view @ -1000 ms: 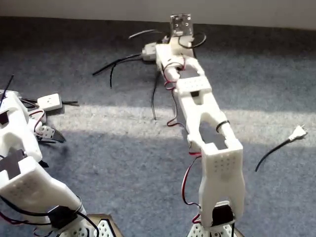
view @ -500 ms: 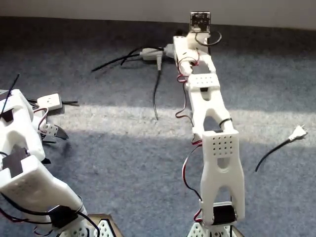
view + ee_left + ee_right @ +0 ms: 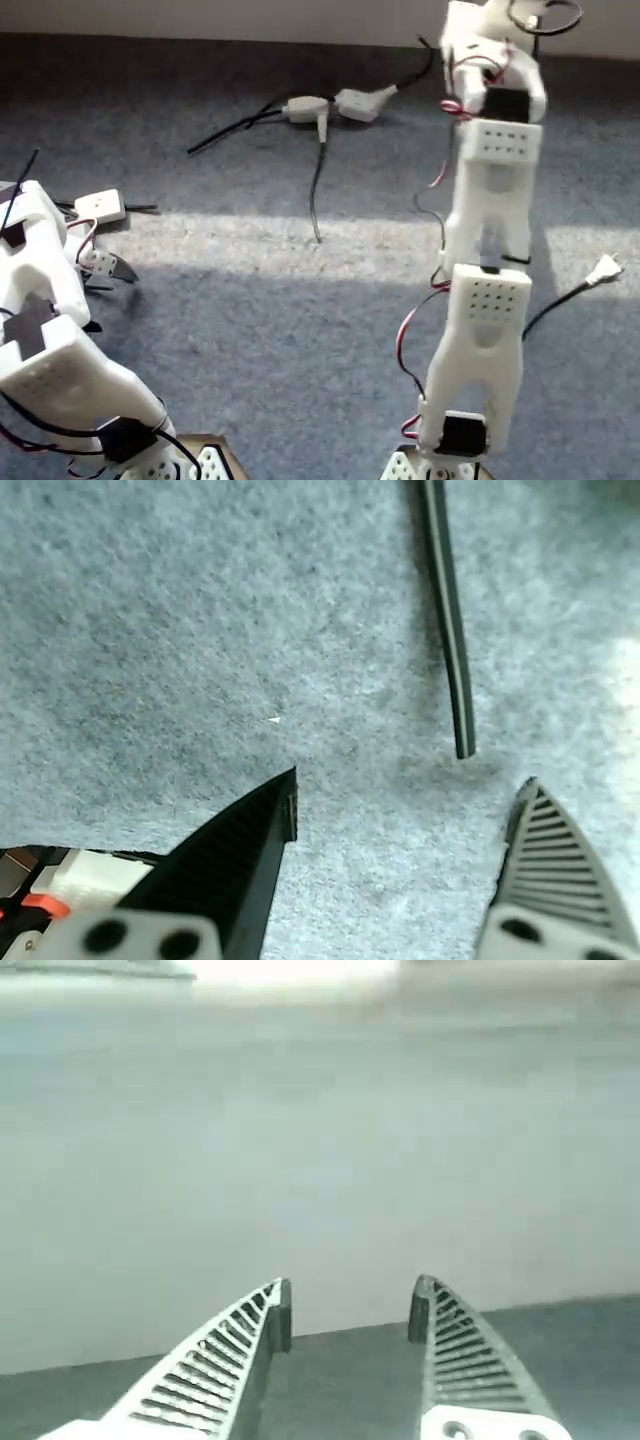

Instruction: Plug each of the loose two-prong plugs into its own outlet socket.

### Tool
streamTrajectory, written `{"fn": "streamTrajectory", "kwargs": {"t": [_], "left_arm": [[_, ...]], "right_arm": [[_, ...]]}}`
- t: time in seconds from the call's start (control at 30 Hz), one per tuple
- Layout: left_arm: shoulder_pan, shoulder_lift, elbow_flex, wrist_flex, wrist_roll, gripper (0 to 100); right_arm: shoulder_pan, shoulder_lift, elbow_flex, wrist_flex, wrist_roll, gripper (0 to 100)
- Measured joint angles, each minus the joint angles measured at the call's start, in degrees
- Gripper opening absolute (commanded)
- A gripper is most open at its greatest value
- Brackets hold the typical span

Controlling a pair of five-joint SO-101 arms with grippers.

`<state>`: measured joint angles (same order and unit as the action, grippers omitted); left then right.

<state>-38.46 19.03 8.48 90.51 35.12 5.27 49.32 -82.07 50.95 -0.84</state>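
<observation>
Grey carpet [image 3: 200, 630], black cable end [image 3: 462, 742] just ahead of wide-spread left fingers [image 3: 255, 835]; right fingers [image 3: 240, 1350] part open, empty.

The surface [image 3: 250, 300] is fuzzy grey-blue carpet-type cloth with a short nap, totally matt. The left arm [image 3: 50, 360] and right arm [image 3: 485, 330] are matt white plastic. The left tool [image 3: 409, 780] has one black half and one pale grey half, both ribbed plastic. The right tool [image 3: 352, 1284] is the same pale ribbed stuff. The cable [image 3: 447, 610] is smooth black, rubbery-looking. The plug [image 3: 606, 268] at the right edge is white plastic, maybe slightly glossy, hard to tell.
</observation>
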Motion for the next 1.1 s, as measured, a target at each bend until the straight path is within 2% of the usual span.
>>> {"fn": "streamTrajectory", "kwargs": {"t": [0.3, 0.43, 0.53, 0.67, 0.9, 1.0, 1.1], "left_arm": [[0.26, 0.09, 0.97, 0.00, 0.00, 33], [1.32, 0.09, 0.97, 0.00, 0.00, 33], [3.60, 0.09, -2.11, 0.00, 1.05, 33], [3.87, -1.67, -11.34, 2.81, 6.51, 33], [-1.23, -4.48, -27.08, 4.13, 8.09, 34], [-2.46, -3.08, -29.45, -1.58, 7.74, 33], [-2.73, 1.76, -29.89, -9.93, 1.85, 34]], "right_arm": [[21.27, -3.43, -7.91, 23.74, 0.26, 19.5], [27.43, -3.43, -8.00, 34.20, 0.26, 19.5], [28.48, -3.43, -8.00, 40.79, 0.26, 19.5], [28.40, -4.57, -8.00, 45.98, 0.26, 19.5], [28.40, -6.07, -8.09, 47.65, 0.26, 19.5], [28.40, -6.07, -8.09, 47.74, 0.26, 19.5], [28.40, -6.07, -8.09, 47.74, 0.26, 19.5]]}}
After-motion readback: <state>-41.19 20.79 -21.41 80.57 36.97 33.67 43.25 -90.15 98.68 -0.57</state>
